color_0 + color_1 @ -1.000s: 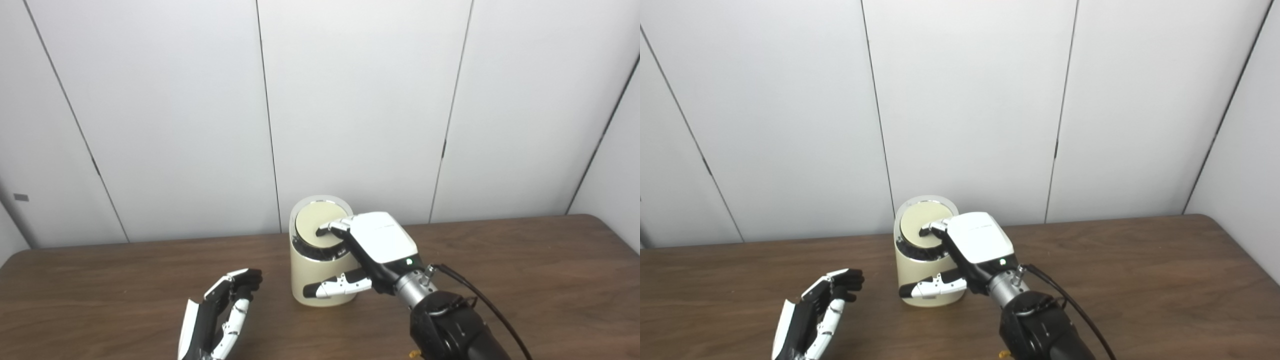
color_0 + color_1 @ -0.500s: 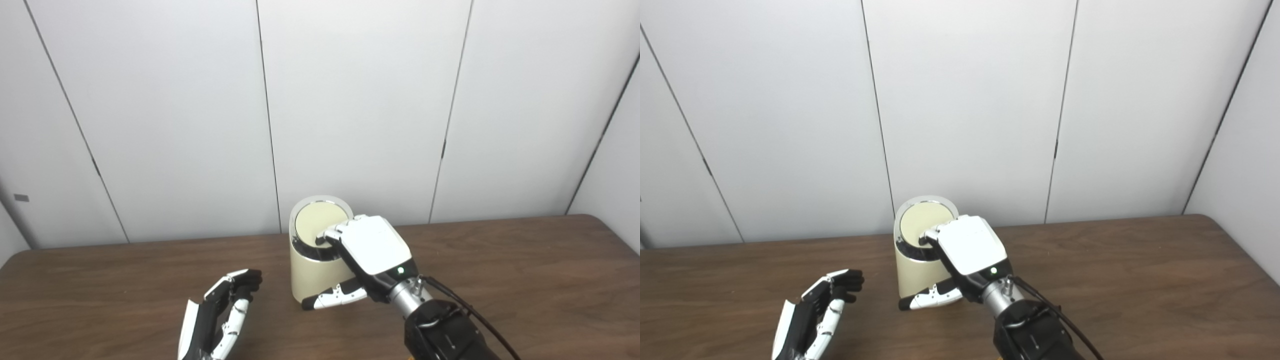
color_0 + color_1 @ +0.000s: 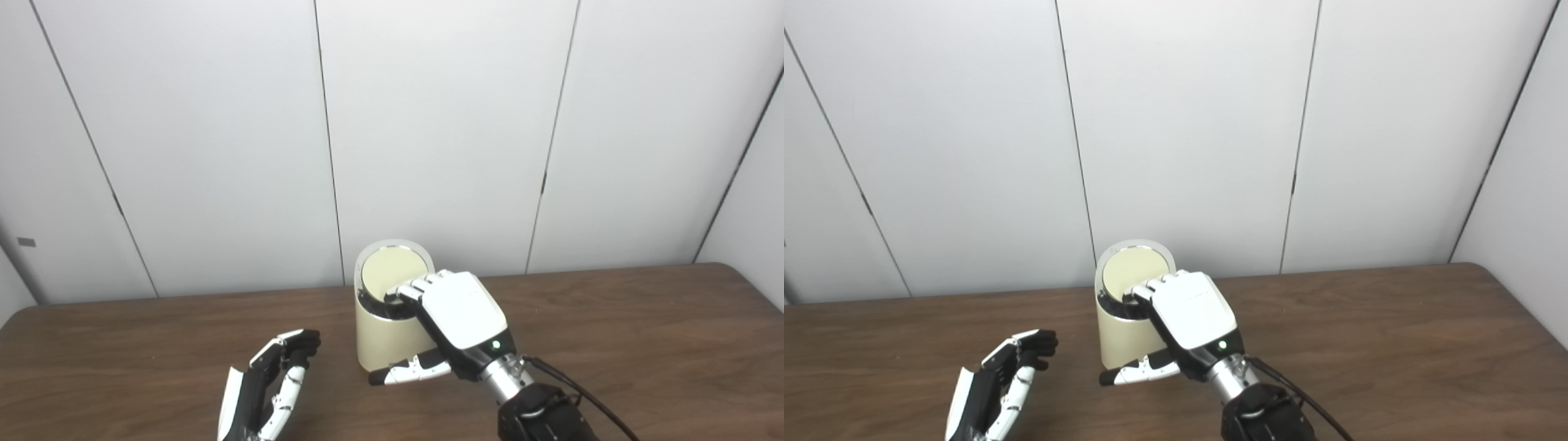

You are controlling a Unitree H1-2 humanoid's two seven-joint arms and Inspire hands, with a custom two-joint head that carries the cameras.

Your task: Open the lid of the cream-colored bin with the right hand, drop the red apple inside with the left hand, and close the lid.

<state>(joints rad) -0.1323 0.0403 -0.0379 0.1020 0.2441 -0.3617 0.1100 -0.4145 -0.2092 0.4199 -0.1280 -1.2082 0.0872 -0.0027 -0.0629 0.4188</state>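
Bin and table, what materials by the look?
Bin: likely plastic, matte cream wall; a shiny dark band around the lid looks like chrome trim. Table: brown wood grain, low sheen, wood or laminate, can't tell which.

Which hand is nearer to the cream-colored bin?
Right. The right hand rests its fingers on the cream-colored bin at the lid's edge; the left hand waits apart, left of it.

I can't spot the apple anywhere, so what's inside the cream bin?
Cannot tell: the lid covers the cream bin, right hand at its rim. No apple shows on the table.
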